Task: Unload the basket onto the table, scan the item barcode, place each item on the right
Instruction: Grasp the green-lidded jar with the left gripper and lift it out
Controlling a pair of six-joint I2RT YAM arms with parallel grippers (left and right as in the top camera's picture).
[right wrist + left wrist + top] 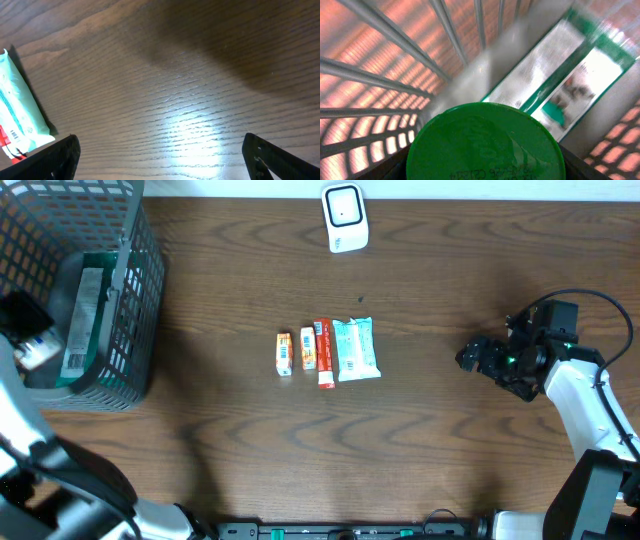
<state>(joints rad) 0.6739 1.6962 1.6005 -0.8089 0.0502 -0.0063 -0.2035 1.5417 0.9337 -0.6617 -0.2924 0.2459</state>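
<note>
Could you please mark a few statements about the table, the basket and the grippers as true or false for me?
1. The white scanner stands apart from the row of items. True.
2. The teal packet lies at the row's left end. False: it is at the right end, beside the red tube.
3. The right gripper is open and holds nothing. True.
4. The wire basket is empty. False: a green-and-white pack lies in it.
5. The left gripper hovers over the scanner. False: it is inside the basket.
</note>
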